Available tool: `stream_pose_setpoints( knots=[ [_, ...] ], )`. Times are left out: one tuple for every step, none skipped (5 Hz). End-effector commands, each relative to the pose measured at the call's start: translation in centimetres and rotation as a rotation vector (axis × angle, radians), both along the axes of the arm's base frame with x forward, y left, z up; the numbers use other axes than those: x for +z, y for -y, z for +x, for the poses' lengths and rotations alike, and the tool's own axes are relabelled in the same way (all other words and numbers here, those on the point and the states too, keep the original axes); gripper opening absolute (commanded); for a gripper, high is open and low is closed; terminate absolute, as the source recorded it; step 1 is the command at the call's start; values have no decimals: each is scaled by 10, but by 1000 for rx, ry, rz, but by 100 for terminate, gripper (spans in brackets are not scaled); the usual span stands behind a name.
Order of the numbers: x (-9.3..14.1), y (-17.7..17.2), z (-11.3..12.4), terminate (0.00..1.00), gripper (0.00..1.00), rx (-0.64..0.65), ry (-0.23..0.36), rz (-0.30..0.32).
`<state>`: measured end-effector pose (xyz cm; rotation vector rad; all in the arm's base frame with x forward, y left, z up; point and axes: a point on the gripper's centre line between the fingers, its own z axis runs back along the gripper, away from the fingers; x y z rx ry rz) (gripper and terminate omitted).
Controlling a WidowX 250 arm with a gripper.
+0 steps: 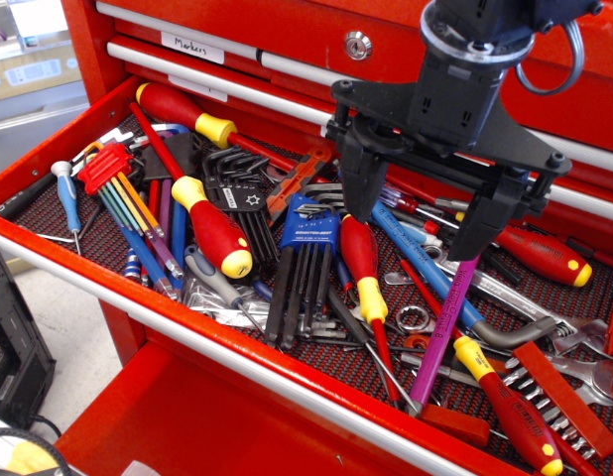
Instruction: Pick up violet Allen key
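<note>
The violet Allen key [440, 337] is a long magenta-violet hex bar with dark print. It lies slanted on other tools at the right of the open drawer, its lower end near the drawer's front edge. Its upper end is hidden behind the right finger [478, 233] of my gripper. My black gripper [418, 233] hangs above the drawer with its two fingers wide apart and nothing between them. The left finger [361, 188] stands over a red-and-yellow screwdriver [364, 268].
A long blue hex bar [426, 268] crosses just left of the violet key. A rainbow key set in a red holder [108, 169] lies at the left, a black key set [306, 268] in the middle. Wrenches [545, 337] and screwdrivers crowd the red drawer [237, 347].
</note>
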<state>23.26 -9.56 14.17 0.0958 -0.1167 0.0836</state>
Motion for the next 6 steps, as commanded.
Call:
stream_pose_setpoints(
  knots=[
    [0, 0, 0, 0, 100, 0, 0, 0],
    [-14, 7, 28, 0, 100, -53, 48, 21],
    [-42, 13, 41, 0, 100, -84, 77, 6],
    [-68, 14, 54, 0, 100, -19, 59, 0],
    [-90, 11, 65, 0, 100, -31, 50, -48],
    [-102, 8, 73, 0, 100, -34, 47, -81]
  ],
)
